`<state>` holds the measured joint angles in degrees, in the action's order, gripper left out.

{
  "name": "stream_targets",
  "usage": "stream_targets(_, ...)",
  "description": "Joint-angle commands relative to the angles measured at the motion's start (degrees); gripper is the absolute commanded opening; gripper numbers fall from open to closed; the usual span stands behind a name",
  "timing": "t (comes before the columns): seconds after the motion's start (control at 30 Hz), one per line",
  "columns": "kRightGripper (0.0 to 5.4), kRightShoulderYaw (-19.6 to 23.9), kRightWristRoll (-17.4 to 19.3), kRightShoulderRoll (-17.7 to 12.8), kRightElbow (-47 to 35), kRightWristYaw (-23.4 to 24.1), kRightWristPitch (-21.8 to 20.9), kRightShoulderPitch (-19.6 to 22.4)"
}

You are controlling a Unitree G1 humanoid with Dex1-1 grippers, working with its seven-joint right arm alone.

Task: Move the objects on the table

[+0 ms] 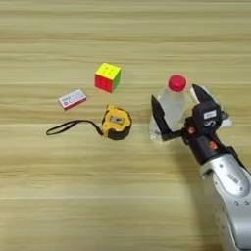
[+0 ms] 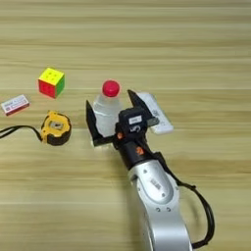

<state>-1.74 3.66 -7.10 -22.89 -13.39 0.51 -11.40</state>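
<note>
A clear water bottle (image 1: 171, 105) with a red cap (image 1: 177, 82) stands upright right of the table's (image 1: 122, 29) middle. My right gripper (image 2: 113, 113) is open, with one black finger on each side of the bottle near its upper half. I cannot tell whether the fingers touch it. A slim white remote (image 2: 158, 113) lies flat just right of the gripper, partly hidden behind it in the left eye view. The yellow-black tape measure (image 1: 116, 122) sits left of the bottle, its black strap (image 1: 68, 127) trailing left.
A multicoloured puzzle cube (image 1: 108, 77) sits behind the tape measure. A small red-white box (image 1: 72, 99) lies left of it. My silver forearm (image 2: 157, 196) comes in from the bottom right, with a black cable beside it.
</note>
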Motion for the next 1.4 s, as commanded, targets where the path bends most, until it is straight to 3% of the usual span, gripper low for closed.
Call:
stream_targets(0.03, 5.36, 1.05, 1.19, -1.17, -4.13, -0.49, -0.74, -0.36)
stream_targets(0.33, 5.36, 1.44, 1.93, -2.00, -4.50, -1.45, -0.29, -3.71)
stream_targets(0.47, 5.36, 3.30, 2.00, -2.50, -4.09, -1.58, -1.03, -7.41)
stream_targets(0.73, 5.36, 7.28, 1.94, -3.32, -1.79, -1.59, -2.50, -10.76)
stream_targets(1.17, 5.36, 12.24, -0.30, -4.12, 9.39, 2.20, -3.38, -2.39)
stream_targets(1.4, 5.36, 14.73, 1.01, -5.35, 16.50, 2.30, -3.05, 2.53)
